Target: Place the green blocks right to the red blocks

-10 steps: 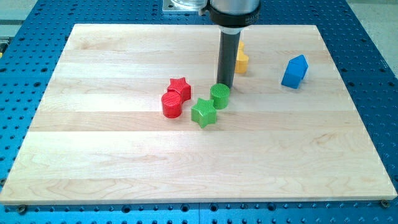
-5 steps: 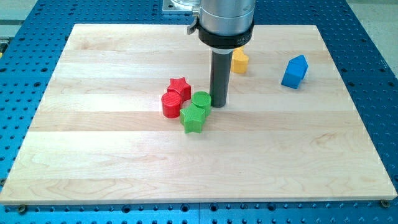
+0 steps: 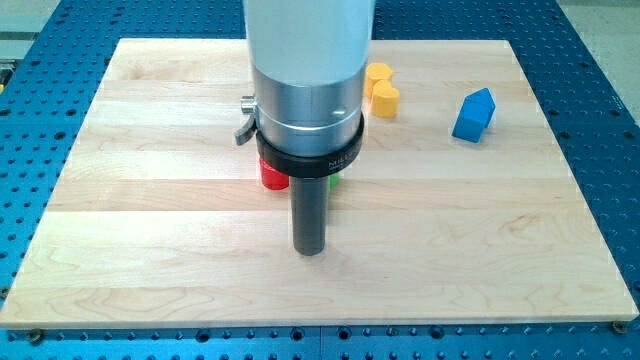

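Observation:
My tip (image 3: 310,250) rests on the wooden board (image 3: 150,250) below the cluster of red and green blocks, toward the view's bottom. The arm's wide metal body hides most of that cluster. Only a sliver of a red block (image 3: 272,178) shows at the body's left edge and a sliver of a green block (image 3: 333,181) at its right edge. Their shapes cannot be made out now. The tip stands apart from both slivers.
Two yellow blocks (image 3: 381,87) lie close together at the view's upper middle. A blue cube and a blue triangle stand touching at the upper right. A blue perforated table (image 3: 610,120) surrounds the board.
The arm has swung from the right of the green blocks toward the view's bottom and left, now covering the cluster. Before that, the green blocks had been pushed left against the red ones.

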